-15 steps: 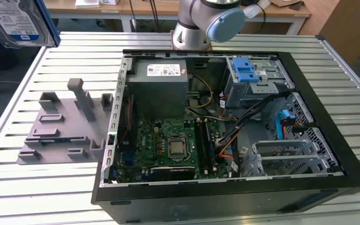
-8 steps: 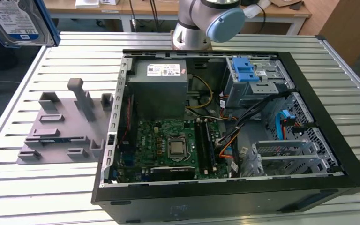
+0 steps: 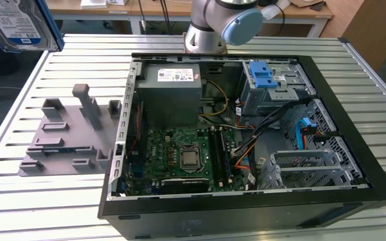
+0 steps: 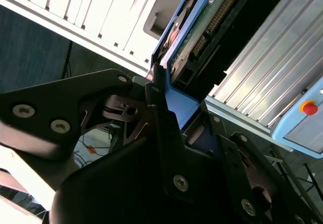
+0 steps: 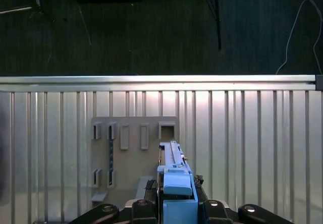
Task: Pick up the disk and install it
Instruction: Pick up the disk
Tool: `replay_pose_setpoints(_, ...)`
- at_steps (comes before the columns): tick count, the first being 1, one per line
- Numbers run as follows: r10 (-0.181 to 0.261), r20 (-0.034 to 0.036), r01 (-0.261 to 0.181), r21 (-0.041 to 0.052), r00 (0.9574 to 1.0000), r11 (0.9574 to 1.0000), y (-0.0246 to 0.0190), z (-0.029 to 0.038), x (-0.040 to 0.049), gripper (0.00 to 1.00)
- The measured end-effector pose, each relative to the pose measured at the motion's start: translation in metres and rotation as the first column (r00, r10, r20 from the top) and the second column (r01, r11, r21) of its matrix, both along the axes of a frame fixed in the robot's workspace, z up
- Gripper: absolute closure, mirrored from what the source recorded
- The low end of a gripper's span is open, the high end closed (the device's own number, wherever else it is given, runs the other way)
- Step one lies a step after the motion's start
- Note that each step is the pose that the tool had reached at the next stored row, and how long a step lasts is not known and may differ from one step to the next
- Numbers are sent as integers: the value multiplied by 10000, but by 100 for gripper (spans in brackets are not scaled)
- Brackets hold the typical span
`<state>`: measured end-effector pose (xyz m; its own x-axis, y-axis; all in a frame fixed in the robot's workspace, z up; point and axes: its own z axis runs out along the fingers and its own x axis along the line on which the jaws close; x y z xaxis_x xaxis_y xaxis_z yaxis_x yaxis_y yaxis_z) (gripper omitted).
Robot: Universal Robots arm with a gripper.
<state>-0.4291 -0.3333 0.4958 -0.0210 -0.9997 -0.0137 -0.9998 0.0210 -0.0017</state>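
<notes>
**A:** Where was the disk point(image 3: 15, 22)?

**B:** Up in the air. In the exterior view it sat at the top corner on the exterior view's left, label side showing, over the edge of the slatted metal table point(image 3: 18, 201) and well apart from the computer case point(image 3: 355, 150).

**A:** And the gripper point(image 5: 176, 206)?

**B:** Clamped on the disk. In the first wrist view its black fingers point(image 5: 144, 206) pressed in from both sides of the blue carrier rail point(image 5: 177, 183). In the second wrist view the disk point(image 4: 194, 37) stood edge-on out of the gripper point(image 4: 179, 113), green circuit side exposed, with a finger flat against the blue plastic.

**A:** What lay beneath it?

**B:** In the first wrist view, a grey fixture plate point(image 5: 133, 148) with raised slots, lying on the table point(image 5: 252, 133). The exterior view showed that plate point(image 3: 66, 135) just beside the case, on the exterior view's left.

**A:** And the case itself?

**B:** It lay open on its side. There was a grey metal box point(image 3: 173, 83) with a white sticker at the far end, the motherboard point(image 3: 186, 155) nearer the camera, and a drive cage point(image 3: 270, 80) with blue tabs toward the exterior view's right. The arm point(image 3: 220, 22) rose behind the case.
</notes>
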Motion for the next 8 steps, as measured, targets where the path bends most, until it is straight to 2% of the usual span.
replay_pose_setpoints(8,0,1,0,0,10000,10000,-30,0,69,63)
